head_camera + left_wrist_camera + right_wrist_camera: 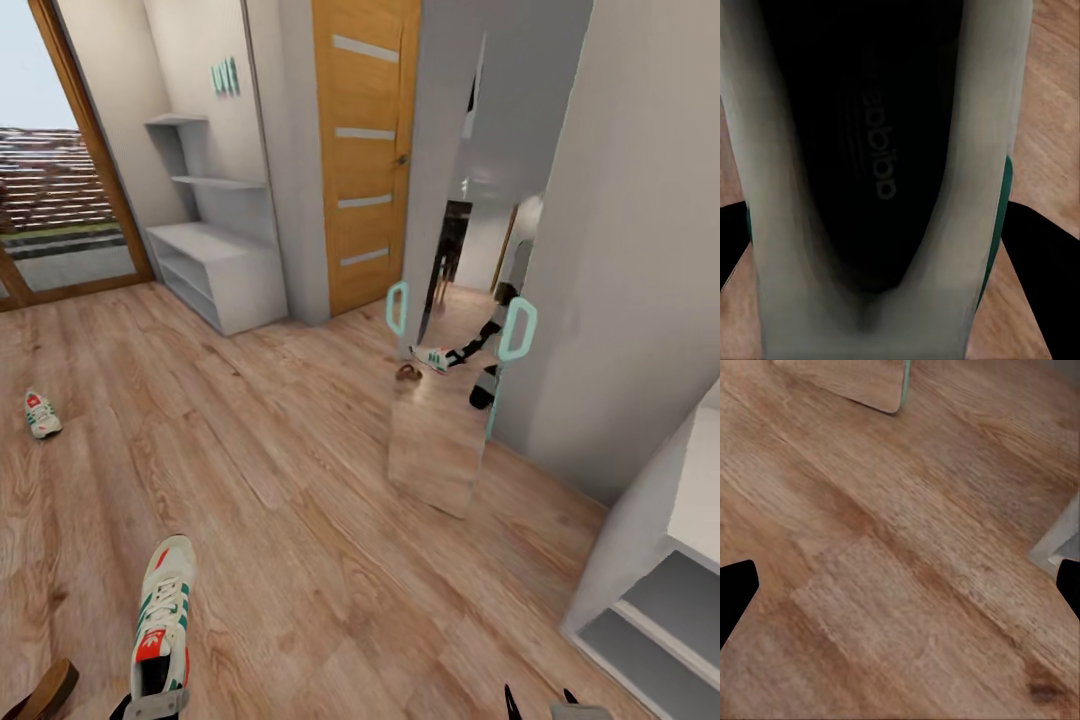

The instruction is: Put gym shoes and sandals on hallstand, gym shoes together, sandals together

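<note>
One cream-white gym shoe (165,615) with green stripes and a red-orange tongue patch sits at the bottom left of the head view, with my left gripper (155,703) shut on its heel end. In the left wrist view its dark inside (870,150) runs between the black fingers (1044,259). The second gym shoe (42,413) lies on the wood floor (300,520) far to the left. A brown sandal (40,692) lies at the bottom left corner, beside the held shoe. The light-grey hallstand (215,262) stands against the back wall. My right gripper (540,703) (900,592) hangs open over bare planks.
A tall mirror (450,440) leans on the wall ahead and reflects the robot, a sneaker and a sandal. An orange wooden door (365,150) stands behind it and a glass door (50,180) at the left. A second light-grey shelf unit (650,590) is at the near right.
</note>
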Motion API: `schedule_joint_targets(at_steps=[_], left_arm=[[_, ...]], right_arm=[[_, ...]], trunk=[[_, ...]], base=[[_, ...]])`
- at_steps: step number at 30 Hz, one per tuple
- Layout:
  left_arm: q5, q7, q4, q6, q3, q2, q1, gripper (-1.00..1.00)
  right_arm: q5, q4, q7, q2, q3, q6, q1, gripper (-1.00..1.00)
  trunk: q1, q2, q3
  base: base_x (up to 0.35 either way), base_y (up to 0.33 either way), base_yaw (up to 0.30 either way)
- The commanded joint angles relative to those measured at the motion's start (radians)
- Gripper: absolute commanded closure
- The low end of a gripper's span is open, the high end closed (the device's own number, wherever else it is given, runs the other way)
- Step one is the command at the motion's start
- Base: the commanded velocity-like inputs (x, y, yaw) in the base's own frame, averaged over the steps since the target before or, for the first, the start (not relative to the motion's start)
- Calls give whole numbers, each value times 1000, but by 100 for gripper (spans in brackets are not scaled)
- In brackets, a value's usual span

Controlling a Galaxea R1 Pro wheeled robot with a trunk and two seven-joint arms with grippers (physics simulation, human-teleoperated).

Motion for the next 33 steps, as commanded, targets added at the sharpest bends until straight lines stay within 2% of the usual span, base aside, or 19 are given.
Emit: schedule_joint_targets(at_steps=[1, 33], left_arm=[[1, 2, 1, -3, -1, 0, -1, 100], [1, 2, 1, -3, 1, 0, -1, 100]], right_arm=[[3, 1, 1, 0, -3, -3, 0, -100], [3, -1, -1, 2, -3, -2, 0, -100]], trunk=[[0, 0, -1], [0, 0, -5]], base=[[340, 0, 188], [340, 13, 274]])
